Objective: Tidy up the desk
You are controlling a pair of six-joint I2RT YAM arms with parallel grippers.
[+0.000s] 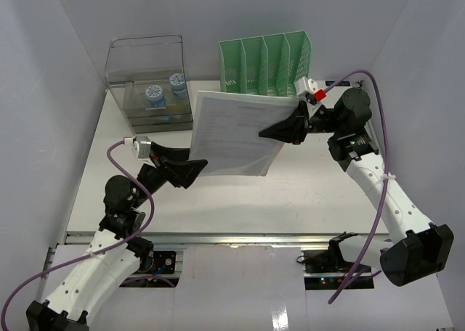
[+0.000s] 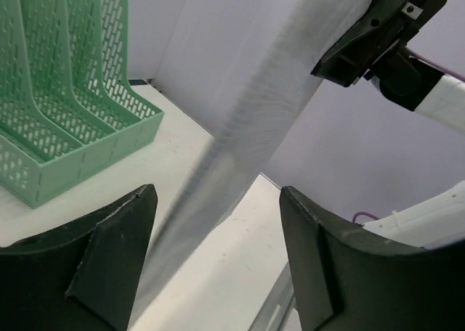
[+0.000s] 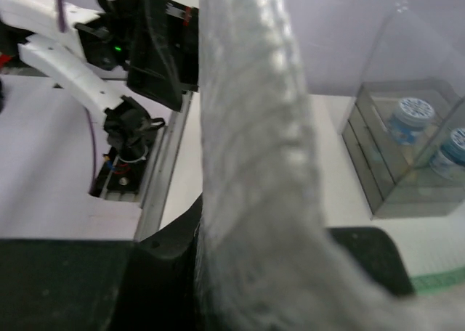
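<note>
A clear plastic folder of printed paper (image 1: 236, 131) hangs tilted above the white desk (image 1: 305, 193). My right gripper (image 1: 280, 131) is shut on the folder's right edge. In the right wrist view the folder fills the space between the black fingers of that gripper (image 3: 265, 273). My left gripper (image 1: 196, 168) stands open at the folder's lower left corner. From the left wrist the folder's edge (image 2: 247, 142) runs between the wide-apart jaws of the left gripper (image 2: 218, 193), nearer the left finger, and is not pinched.
A green slotted file rack (image 1: 265, 62) stands at the back of the desk, just behind the paper. A clear plastic drawer box (image 1: 145, 77) at the back left holds two blue-lidded jars (image 1: 154, 94). A metal rail (image 1: 240, 238) runs along the near edge.
</note>
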